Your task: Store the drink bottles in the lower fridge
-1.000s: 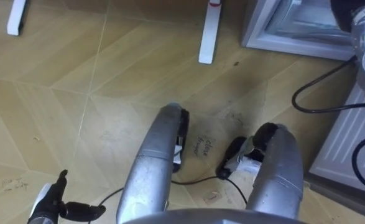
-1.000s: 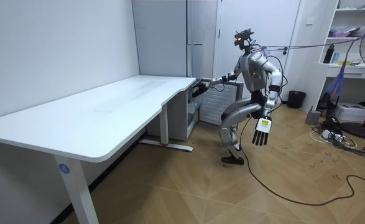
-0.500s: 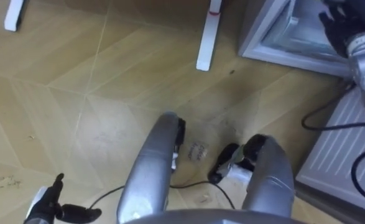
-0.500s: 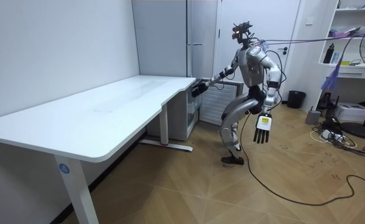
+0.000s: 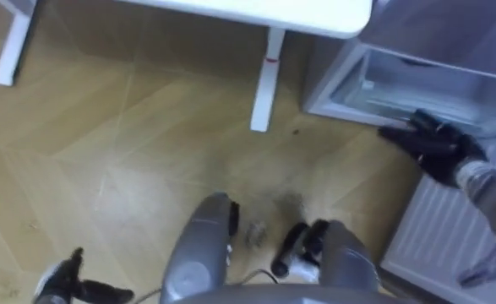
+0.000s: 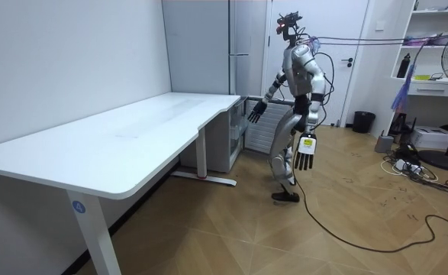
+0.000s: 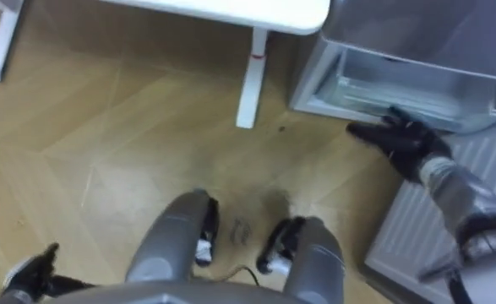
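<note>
The robot stands off the surface's (image 5: 273, 10) end corner, facing the lower fridge (image 5: 342, 111), which is open. Its right hand (image 5: 433, 148) hovers at the compartment's front edge, fingers spread and empty. The left hand (image 6: 305, 155) hangs at its side, fingers straight and holding nothing.

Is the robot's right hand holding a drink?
No, the right hand is open and empty, its fingers spread before the open fridge compartment.
</note>
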### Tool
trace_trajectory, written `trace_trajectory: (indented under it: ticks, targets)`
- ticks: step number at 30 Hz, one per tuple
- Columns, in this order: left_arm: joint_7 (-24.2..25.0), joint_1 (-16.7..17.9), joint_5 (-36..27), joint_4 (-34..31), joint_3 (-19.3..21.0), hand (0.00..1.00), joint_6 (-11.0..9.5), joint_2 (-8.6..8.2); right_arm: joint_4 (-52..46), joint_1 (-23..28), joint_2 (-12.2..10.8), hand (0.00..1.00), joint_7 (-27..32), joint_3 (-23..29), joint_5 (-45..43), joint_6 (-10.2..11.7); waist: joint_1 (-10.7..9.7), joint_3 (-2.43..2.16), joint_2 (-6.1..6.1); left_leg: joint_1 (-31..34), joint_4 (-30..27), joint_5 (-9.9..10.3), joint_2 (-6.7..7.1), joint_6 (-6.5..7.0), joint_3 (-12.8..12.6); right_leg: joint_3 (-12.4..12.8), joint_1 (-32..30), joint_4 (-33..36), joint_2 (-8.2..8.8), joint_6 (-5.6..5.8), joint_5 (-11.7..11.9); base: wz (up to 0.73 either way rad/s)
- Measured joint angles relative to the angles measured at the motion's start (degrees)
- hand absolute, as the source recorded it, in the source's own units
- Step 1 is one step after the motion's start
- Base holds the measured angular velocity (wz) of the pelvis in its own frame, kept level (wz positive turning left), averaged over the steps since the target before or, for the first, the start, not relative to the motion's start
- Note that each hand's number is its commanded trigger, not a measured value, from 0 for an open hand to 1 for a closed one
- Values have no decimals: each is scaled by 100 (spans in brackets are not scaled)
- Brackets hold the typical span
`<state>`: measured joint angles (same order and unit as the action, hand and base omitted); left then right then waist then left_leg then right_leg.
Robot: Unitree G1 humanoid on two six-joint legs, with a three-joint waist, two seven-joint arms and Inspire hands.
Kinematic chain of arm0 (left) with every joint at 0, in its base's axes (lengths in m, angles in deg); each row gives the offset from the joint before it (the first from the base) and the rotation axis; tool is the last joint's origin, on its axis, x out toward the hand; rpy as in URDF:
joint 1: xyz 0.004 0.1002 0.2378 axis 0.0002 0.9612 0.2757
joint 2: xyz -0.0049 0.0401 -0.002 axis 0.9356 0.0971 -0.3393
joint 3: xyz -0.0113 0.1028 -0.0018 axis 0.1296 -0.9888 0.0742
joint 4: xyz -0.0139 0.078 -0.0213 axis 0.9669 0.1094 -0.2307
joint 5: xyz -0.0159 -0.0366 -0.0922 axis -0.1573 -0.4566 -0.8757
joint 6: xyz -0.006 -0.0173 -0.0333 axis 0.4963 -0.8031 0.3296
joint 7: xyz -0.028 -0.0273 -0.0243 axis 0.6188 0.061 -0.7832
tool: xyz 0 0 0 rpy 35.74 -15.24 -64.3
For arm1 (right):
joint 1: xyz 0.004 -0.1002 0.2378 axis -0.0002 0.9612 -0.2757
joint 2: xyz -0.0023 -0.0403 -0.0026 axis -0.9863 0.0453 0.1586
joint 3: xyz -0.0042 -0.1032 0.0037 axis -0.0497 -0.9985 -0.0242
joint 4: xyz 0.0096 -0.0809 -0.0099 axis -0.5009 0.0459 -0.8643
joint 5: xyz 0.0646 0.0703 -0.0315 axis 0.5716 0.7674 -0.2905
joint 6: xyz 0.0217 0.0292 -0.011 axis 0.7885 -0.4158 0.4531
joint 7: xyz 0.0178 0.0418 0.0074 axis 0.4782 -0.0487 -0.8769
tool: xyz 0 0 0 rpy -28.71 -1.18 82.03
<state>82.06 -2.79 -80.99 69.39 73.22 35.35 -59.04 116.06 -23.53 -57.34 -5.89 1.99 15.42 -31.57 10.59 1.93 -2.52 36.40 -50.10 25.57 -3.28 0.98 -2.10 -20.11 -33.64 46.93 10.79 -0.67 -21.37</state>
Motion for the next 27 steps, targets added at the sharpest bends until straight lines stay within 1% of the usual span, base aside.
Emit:
trace_trajectory:
  ticks: [1,3,4,5,6,7,8,9,10,11,12,13,14,15,16,18,21,22,23,24,27]
  targets:
    - [-6,-2,1,20,-9,0,1,-35,65,44,-51,0,5,0,-138,-2,-39,-4,4,-76,83,-18,-3,-5,7,-18,83,-99,-23,9,27,0]
    - [-51,-70,-9,80,-10,0,0,-165,162,269,-222,0,32,15,-624,-3,-184,-8,4,-388,393,-85,-2,-12,2,-49,395,-421,-82,42,106,0]
    - [-124,-104,6,122,-8,0,-4,-250,168,404,-295,0,34,26,-954,21,-249,-28,20,-546,543,-106,-16,-14,-27,-28,538,-563,-128,64,149,-6]
    - [-135,-129,6,157,-8,0,-8,-295,183,466,-335,0,39,27,-1146,33,-246,-50,30,-636,622,-120,-23,-20,-44,-3,610,-643,-160,77,176,-13]
    - [-133,-181,16,232,-8,0,-7,-385,222,588,-413,0,55,22,-1580,34,-251,-89,57,-808,782,-146,-31,-31,-66,17,762,-799,-213,87,233,-12]
    - [-134,-237,3,277,-7,0,-7,-464,217,740,-449,0,61,21,-1910,30,-265,-111,70,-965,944,-188,-19,-31,-99,22,896,-928,-221,103,267,-10]
    - [-133,-252,2,277,-7,0,-11,-492,242,832,-464,0,72,26,-2046,30,-292,-111,68,-1048,1026,-212,-11,-29,-120,34,956,-976,-221,106,287,-5]
    - [-135,-257,20,294,-5,0,-18,-541,277,942,-526,0,132,69,-2271,29,-345,-114,79,-1227,1182,-246,-7,-37,-147,38,1120,-1136,-248,118,321,-4]
    - [-139,-254,48,358,-3,0,-23,-581,325,1069,-632,0,231,226,-2432,18,-401,-116,85,-1421,1356,-292,-6,-46,-167,40,1305,-1281,-282,132,363,-3]
    - [-145,-247,68,383,2,0,-23,-602,334,1138,-688,0,285,311,-2468,17,-407,-117,86,-1523,1451,-317,-6,-52,-180,37,1394,-1363,-296,136,389,-8]
    - [-201,-202,129,436,7,0,-22,-668,320,1295,-781,0,348,460,-2492,18,-443,-118,71,-1752,1664,-377,-3,-63,-234,39,1582,-1537,-313,129,445,-12]
    - [-242,-175,246,499,6,0,-23,-754,323,1444,-837,0,366,482,-2514,35,-484,-116,63,-1992,1902,-449,14,-64,-275,61,1786,-1718,-333,148,499,-10]
    - [-244,-167,295,526,7,0,-14,-793,328,1552,-871,0,388,483,-2535,35,-534,-113,64,-2104,2016,-484,16,-67,-281,86,1887,-1823,-363,166,531,-6]
    - [-243,-143,359,557,8,0,-9,-850,322,1683,-958,0,433,483,-2549,34,-559,-128,59,-2307,2218,-536,14,-84,-303,104,2085,-2021,-417,173,589,-5]
    - [-244,-130,398,571,8,0,-10,-868,326,1777,-1003,0,449,494,-2542,35,-562,-134,63,-2391,2305,-551,8,-94,-318,113,2164,-2115,-446,172,613,-11]
    - [-252,-127,550,661,71,0,0,-919,332,1992,-1159,0,478,683,-2555,57,-611,-162,18,-2673,2622,-668,-2,-121,-383,135,2396,-2389,-510,168,717,-12]
    - [-301,-139,752,801,122,0,-3,-951,378,2088,-1295,0,524,756,-2478,113,-704,-159,22,-2966,2836,-721,-14,-147,-427,209,2661,-2613,-592,171,774,-9]
    - [-340,-138,774,877,122,0,-2,-969,473,2105,-1359,0,525,755,-2422,161,-739,-147,49,-3120,2949,-740,-15,-156,-447,241,2796,-2717,-621,182,796,-8]
    - [-356,-140,775,906,124,0,-1,-980,504,2103,-1393,0,527,756,-2403,182,-742,-149,51,-3189,2997,-749,-17,-160,-460,247,2859,-2759,-632,187,809,-10]
    - [-376,-143,782,942,131,0,-1,-1004,539,2108,-1431,0,529,757,-2394,211,-744,-166,56,-3277,3081,-765,-21,-161,-493,268,2927,-2837,-655,192,835,-13]
    - [-384,-134,792,955,133,0,0,-1059,595,2108,-1500,0,555,814,-2378,238,-766,-165,56,-3414,3169,-778,-38,-160,-555,296,3046,-2968,-686,195,891,-10]
